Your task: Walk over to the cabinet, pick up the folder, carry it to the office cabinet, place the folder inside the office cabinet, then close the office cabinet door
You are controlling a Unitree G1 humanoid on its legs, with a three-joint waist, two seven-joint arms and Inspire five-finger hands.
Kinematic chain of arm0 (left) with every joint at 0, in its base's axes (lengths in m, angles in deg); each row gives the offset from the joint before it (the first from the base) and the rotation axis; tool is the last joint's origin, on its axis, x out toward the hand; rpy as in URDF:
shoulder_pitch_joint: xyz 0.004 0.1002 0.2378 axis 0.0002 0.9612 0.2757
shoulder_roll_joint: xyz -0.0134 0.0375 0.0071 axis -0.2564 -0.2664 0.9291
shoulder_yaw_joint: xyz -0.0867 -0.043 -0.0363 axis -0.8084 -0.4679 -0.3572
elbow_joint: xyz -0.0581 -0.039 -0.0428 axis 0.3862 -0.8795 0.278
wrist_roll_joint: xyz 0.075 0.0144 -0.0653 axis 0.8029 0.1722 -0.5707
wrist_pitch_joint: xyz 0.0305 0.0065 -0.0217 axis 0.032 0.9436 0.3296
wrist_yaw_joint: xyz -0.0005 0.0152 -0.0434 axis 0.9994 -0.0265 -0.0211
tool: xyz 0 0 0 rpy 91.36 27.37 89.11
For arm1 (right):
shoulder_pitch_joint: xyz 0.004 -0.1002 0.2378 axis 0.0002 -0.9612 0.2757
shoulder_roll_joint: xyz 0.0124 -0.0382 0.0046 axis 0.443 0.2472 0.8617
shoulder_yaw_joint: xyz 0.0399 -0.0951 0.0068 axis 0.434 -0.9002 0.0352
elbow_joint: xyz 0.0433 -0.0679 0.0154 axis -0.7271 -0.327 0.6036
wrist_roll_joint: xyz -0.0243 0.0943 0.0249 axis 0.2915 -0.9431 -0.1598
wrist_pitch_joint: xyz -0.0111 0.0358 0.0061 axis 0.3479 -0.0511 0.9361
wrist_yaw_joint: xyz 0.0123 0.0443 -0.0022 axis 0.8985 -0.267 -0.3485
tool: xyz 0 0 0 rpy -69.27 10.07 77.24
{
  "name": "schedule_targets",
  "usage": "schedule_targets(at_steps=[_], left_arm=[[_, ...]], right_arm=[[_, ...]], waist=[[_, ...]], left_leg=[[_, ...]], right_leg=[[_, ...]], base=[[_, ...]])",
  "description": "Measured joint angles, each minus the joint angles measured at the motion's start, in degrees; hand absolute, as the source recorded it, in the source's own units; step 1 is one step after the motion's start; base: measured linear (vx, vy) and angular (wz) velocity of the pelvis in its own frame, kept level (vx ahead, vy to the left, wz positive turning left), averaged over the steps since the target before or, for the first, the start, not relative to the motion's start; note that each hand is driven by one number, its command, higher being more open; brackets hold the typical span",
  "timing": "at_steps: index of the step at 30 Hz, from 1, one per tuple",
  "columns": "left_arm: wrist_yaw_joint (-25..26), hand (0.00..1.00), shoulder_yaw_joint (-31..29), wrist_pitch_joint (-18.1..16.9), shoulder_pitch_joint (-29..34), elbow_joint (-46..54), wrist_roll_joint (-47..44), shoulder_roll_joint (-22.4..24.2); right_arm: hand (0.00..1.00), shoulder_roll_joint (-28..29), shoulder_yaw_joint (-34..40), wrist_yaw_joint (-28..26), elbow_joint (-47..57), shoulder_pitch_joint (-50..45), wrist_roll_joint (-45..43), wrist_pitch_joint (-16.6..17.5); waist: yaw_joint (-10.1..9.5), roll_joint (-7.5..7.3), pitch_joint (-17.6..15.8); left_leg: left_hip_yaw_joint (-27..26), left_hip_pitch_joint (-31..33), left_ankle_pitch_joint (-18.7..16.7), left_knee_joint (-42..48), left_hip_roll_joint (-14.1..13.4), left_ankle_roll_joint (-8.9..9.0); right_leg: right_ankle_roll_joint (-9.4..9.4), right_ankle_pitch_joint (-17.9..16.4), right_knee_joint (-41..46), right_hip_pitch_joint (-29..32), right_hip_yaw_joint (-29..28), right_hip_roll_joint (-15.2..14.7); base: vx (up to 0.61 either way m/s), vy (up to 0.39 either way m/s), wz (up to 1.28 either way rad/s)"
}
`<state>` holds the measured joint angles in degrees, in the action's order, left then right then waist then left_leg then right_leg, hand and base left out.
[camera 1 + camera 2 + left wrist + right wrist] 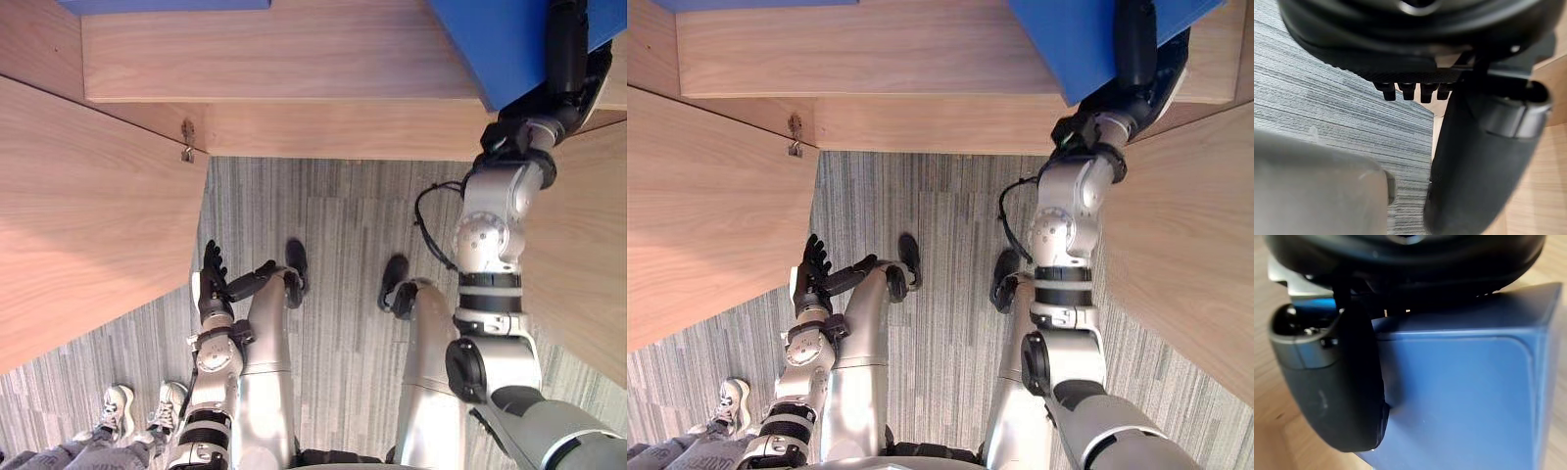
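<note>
The blue folder (490, 44) is up at the cabinet's wooden shelf (284, 59), on the right side, held at a slant. My right hand (565, 59) is shut on it, and in the right wrist view its thumb (1337, 391) presses flat on the folder's blue face (1464, 396). My left hand (211, 284) hangs low on the left beside the open left door, fingers straight, holding nothing. Its short row of fingertips (1408, 90) shows over the carpet in the left wrist view.
The cabinet's left door (88, 215) and right door (588, 255) both stand open towards me, framing striped grey carpet (333, 215). Another blue item (167, 5) lies on the shelf at the far left. A person's white shoes (118, 406) stand at lower left.
</note>
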<state>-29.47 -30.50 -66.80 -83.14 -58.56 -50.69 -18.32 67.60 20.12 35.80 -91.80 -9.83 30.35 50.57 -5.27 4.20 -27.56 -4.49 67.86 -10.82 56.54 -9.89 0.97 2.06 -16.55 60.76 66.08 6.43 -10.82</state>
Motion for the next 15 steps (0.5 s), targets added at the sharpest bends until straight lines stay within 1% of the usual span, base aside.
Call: schedule_targets(at_steps=[1,5,8,10,12,15], left_arm=[[0.0,1.00,0.1,0.0,0.0,0.0,-0.1,0.1],[0.7,1.00,0.5,-0.4,0.0,0.0,-0.9,0.1],[2.0,1.00,1.2,-0.9,0.0,0.0,-1.5,0.1],[2.3,1.00,1.6,-0.9,-0.2,-0.1,-2.0,0.1],[2.4,1.00,2.2,-1.2,-0.2,-0.1,-2.9,0.1],[2.3,1.00,2.4,-1.4,-0.2,-0.1,-3.0,0.1]], right_arm=[[1.00,-0.7,0.1,0.4,-2.7,2.5,-2.2,-0.1],[1.00,-2.5,0.6,1.1,-9.5,9.8,-6.4,-0.3],[1.00,-2.8,1.4,1.8,-11.5,12.6,-9.0,-0.2],[1.00,-4.1,1.2,1.9,-13.5,14.5,-9.8,-0.2],[1.00,-5.6,-0.1,2.0,-16.3,16.8,-9.9,-0.9],[1.00,-6.9,-4.5,1.4,-18.2,18.9,-9.7,-2.6]], waist=[[-0.13,0.00,0.0],[-0.23,0.01,0.1],[-0.26,0.04,0.2],[-0.23,0.03,0.2],[-0.28,0.02,0.2],[-0.43,0.01,0.2]], left_leg=[[0.3,0.2,0.2,-0.2,0.1,0.10],[1.1,0.8,0.5,-0.5,0.6,0.17],[1.6,1.2,0.9,-0.9,1.2,0.25],[1.9,1.3,1.6,-1.7,1.9,0.27],[2.3,1.5,1.9,-2.3,2.4,0.66],[2.6,1.7,2.1,-2.3,2.4,0.57]], right_leg=[[-0.05,0.0,-0.1,0.0,0.3,-0.1],[-0.25,-0.2,-0.2,0.1,1.1,-0.5],[-0.44,-0.3,-0.2,0.0,1.8,-1.1],[-0.59,-0.4,-0.2,0.1,2.2,-1.8],[-0.78,-0.5,-0.2,0.1,2.8,-2.3],[-1.05,-0.7,0.0,0.2,3.0,-2.3]], base=[[0.00,-0.038,0.11],[-0.02,-0.020,0.10],[-0.02,-0.019,0.14],[-0.03,-0.026,0.22],[-0.03,-0.031,0.18],[-0.01,-0.016,0.04]])
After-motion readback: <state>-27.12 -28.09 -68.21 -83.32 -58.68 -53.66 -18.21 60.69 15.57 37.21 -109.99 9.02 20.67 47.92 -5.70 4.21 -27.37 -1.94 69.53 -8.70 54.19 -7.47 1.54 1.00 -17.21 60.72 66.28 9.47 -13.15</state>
